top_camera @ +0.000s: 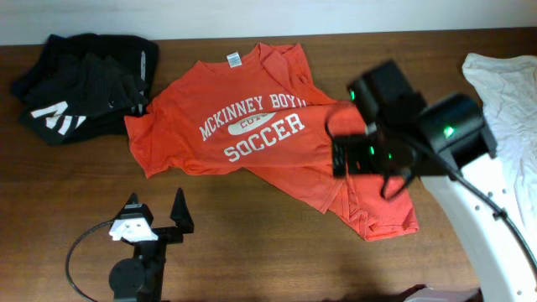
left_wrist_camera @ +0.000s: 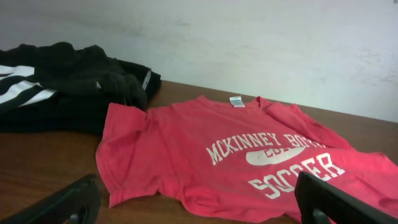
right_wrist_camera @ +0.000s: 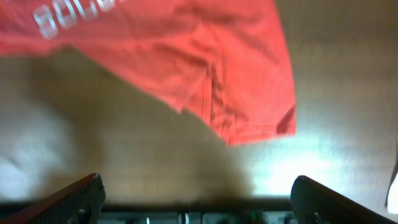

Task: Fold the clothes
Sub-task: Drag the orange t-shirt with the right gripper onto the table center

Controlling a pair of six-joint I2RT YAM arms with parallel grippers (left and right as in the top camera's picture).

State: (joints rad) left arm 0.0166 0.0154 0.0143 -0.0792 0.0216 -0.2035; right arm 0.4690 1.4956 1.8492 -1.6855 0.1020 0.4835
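Left gripper (top_camera: 156, 203): jaws wide apart, nothing between them, sitting over bare table (top_camera: 268, 243). It is clear of all fabric.

The T-shirt (top_camera: 252, 126) is red-orange and lies spread front-up on the table, ahead of the left jaws and not touching them. White lettering (top_camera: 264, 138) reads "MCKINNEY BOY…" over "SOCCER"; the end of the first line is hidden in a fold. The neck label (top_camera: 233, 59) is at the collar, on the far side of the shirt from the left jaws. The nearer sleeve is ahead and slightly left of them.

Right gripper (right_wrist_camera: 198, 180): jaws wide apart, holding nothing. The overhead view shows it above the shirt's lower right part. In the wrist view a rumpled, seamed edge of the shirt lies just ahead of the jaws, with bare table directly between the fingers. It does not touch the cloth.

Black garments (top_camera: 84, 84) with white stripes are bunched ahead-left of the left jaws and touch the shirt's sleeve. A white garment (top_camera: 512, 101) lies to the right of the right jaws, well apart.
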